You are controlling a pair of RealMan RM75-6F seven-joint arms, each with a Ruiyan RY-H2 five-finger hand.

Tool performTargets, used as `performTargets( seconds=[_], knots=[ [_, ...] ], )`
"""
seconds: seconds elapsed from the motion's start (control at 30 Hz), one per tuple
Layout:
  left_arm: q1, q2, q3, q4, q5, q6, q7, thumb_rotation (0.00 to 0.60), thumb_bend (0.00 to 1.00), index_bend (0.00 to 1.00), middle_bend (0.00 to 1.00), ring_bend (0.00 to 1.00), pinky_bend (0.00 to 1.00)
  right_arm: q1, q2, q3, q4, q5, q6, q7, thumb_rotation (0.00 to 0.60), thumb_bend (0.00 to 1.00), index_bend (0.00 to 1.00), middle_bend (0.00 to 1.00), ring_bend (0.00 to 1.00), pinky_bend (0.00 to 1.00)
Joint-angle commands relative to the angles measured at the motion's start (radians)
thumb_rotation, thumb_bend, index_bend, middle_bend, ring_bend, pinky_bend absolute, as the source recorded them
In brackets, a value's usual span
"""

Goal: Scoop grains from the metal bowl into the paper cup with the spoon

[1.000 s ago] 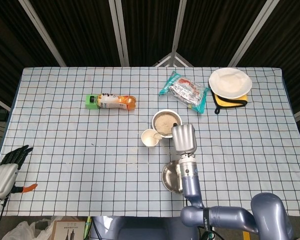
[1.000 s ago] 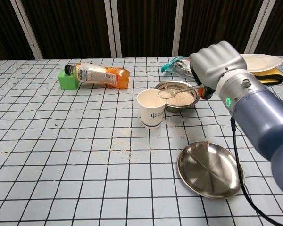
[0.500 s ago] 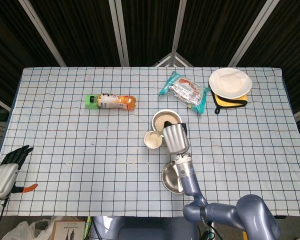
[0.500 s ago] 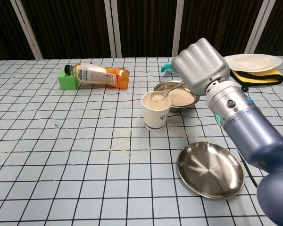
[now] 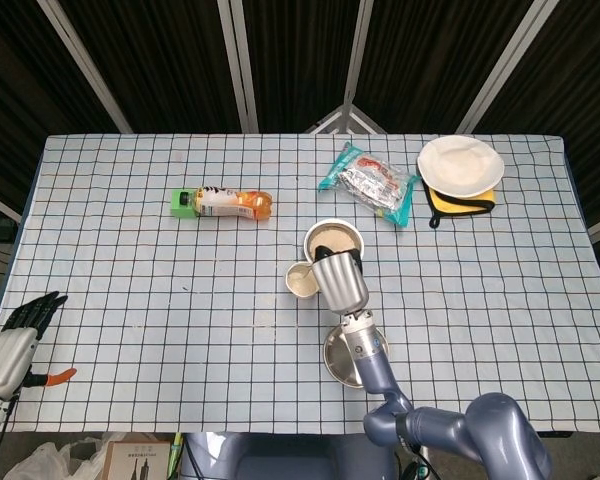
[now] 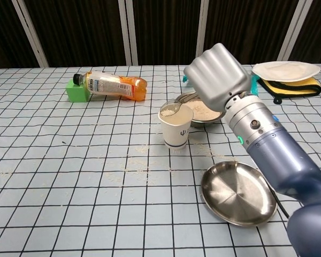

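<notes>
Chest view, from nearest to farthest: an empty round metal plate (image 6: 238, 194) lies at the front of the checked tablecloth (image 6: 69, 176), with loose grains scattered on the cloth to its left. Above it the robot's right arm reaches in over the table, and its right hand (image 6: 216, 75) is clenched around the handle of a spoon (image 6: 170, 110). The spoon's bowl carries a small heap of grains and hangs over the far left rim of the paper cup (image 6: 176, 126), which stands upright just in front of the metal bowl (image 6: 199, 113). That bowl, partly hidden by the hand, holds a pale bed of grains. Farther back, at left, an orange drink bottle (image 6: 112, 85) lies on its side with its cap end against a green block (image 6: 75, 90). At the far right a white plate (image 6: 285, 70) rests on a yellow and black cloth (image 6: 291, 85), and a corner of a teal snack packet (image 6: 188, 76) peeps out behind the hand.

From the head camera, the cup (image 5: 301, 279) and bowl (image 5: 332, 240) sit near the table's middle, touching or nearly so, with the right hand (image 5: 339, 283) covering their near edges. The left hand (image 5: 15, 340) hangs off the table's near left corner, holding nothing, its dark fingers (image 5: 38, 309) extended and apart. Its orange thumb tip shows beside them.
</notes>
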Motion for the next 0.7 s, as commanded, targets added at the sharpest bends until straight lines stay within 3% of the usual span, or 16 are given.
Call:
performTargets(
  seconds=[0.03,0.3,0.7],
  knots=[
    [0.0,0.001,0.001,-0.001,-0.001,-0.002,-0.002,0.6,0.0,0.0,0.0,0.0,0.0,-0.004,0.009,-0.021,0.021,-0.036,-0.004,-0.001,0.6,0.69,0.7,0.91,0.98,1.0],
    [-0.001,0.006,0.002,-0.007,-0.003,-0.007,-0.009,0.6,0.0,0.0,0.0,0.0,0.0,-0.023,0.025,-0.025,0.056,-0.091,-0.008,0.037,0.6,0.69,0.7,0.91,0.98,1.0],
    [-0.002,0.007,0.004,-0.013,-0.003,-0.009,-0.005,0.6,0.0,0.0,0.0,0.0,0.0,-0.064,0.043,-0.099,0.202,-0.27,0.033,0.144,0.6,0.69,0.7,0.91,0.98,1.0]
  ],
)
